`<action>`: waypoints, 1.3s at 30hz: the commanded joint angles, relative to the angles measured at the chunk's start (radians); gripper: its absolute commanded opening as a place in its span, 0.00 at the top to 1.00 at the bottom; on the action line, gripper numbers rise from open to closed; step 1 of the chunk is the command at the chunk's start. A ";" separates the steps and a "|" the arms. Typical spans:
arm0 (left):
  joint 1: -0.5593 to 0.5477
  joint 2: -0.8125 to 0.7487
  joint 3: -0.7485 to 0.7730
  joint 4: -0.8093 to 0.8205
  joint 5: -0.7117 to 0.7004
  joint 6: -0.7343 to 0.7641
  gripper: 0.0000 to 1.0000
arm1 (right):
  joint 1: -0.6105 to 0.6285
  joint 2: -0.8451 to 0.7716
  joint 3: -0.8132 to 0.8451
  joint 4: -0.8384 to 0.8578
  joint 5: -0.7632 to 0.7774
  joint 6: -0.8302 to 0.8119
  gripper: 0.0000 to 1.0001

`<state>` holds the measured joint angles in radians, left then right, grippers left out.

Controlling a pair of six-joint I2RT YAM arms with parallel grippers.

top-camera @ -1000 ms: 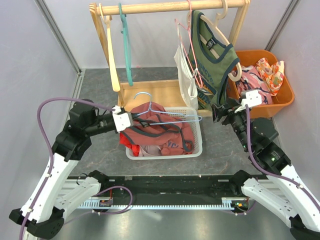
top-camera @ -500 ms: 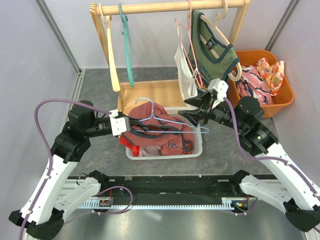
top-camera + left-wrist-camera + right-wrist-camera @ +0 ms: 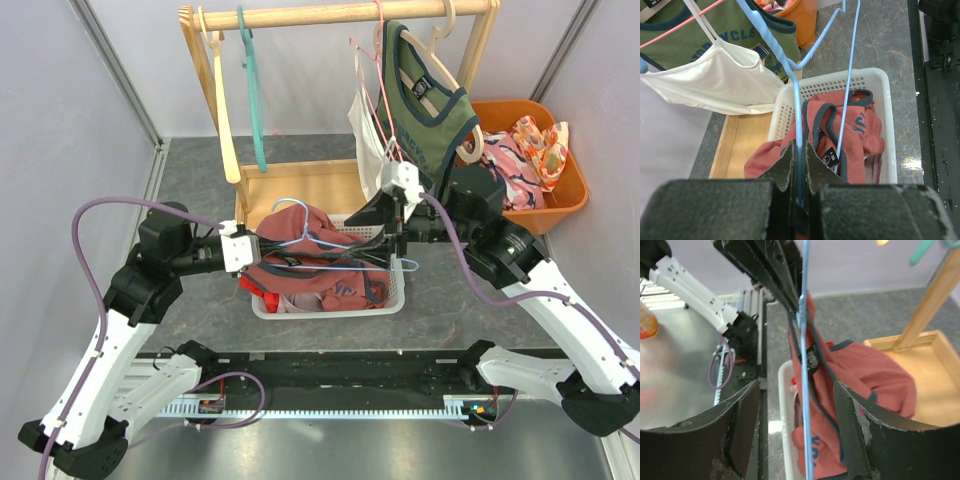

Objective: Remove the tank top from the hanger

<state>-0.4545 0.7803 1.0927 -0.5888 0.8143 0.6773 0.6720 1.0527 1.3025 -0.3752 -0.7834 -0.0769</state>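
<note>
A red tank top (image 3: pixel 322 272) with dark trim lies bunched in the white basket (image 3: pixel 397 292), under a blue wire hanger (image 3: pixel 335 243). My left gripper (image 3: pixel 256 243) is shut on the hanger's wire at its left end; in the left wrist view the wire (image 3: pixel 797 100) runs straight out from between the closed fingertips (image 3: pixel 798 145), above the tank top (image 3: pixel 860 131). My right gripper (image 3: pixel 376 233) hovers over the basket's right side, open. In the right wrist view its jaws (image 3: pixel 796 385) straddle the hanger wire (image 3: pixel 804 340), with the tank top (image 3: pixel 867 372) underneath and nothing gripped.
Behind the basket stands a wooden rack (image 3: pixel 340 15). It carries a green tank top (image 3: pixel 430 110), a white top (image 3: pixel 372 150) on a pink hanger, a teal hanger (image 3: pixel 255 95) and a bare wooden hanger (image 3: pixel 222 100). An orange bin (image 3: pixel 565 195) of clothes sits at the right.
The right arm swung left from beside the orange bin to over the basket, its open jaws now around the blue hanger. The left gripper kept its hold, barely moving.
</note>
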 commanded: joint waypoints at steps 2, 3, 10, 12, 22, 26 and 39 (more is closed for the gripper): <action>0.002 -0.010 0.015 0.027 0.020 -0.012 0.98 | 0.115 0.073 0.102 -0.206 0.114 -0.124 0.33; 0.002 -0.007 0.022 0.026 0.025 -0.013 0.98 | 0.135 0.085 0.115 -0.256 0.142 -0.153 0.35; 0.002 -0.007 0.038 0.026 0.025 -0.012 0.98 | 0.181 0.125 0.141 -0.286 0.219 -0.164 0.51; 0.002 -0.012 0.039 0.026 0.022 -0.012 0.98 | 0.181 0.121 0.141 -0.281 0.236 -0.162 0.59; 0.002 -0.024 0.038 0.027 0.010 -0.016 0.78 | 0.181 0.063 0.121 -0.240 0.343 -0.130 1.00; 0.002 -0.042 0.023 0.029 -0.024 -0.005 0.47 | 0.181 0.035 0.149 -0.287 0.438 -0.115 1.00; 0.005 -0.081 -0.123 0.066 -0.118 0.087 0.47 | 0.181 -0.063 0.256 -0.570 0.556 -0.143 1.00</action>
<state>-0.4545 0.7029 1.0119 -0.5613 0.7506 0.7151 0.8536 1.0496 1.5105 -0.8837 -0.3126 -0.2169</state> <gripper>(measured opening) 0.539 0.023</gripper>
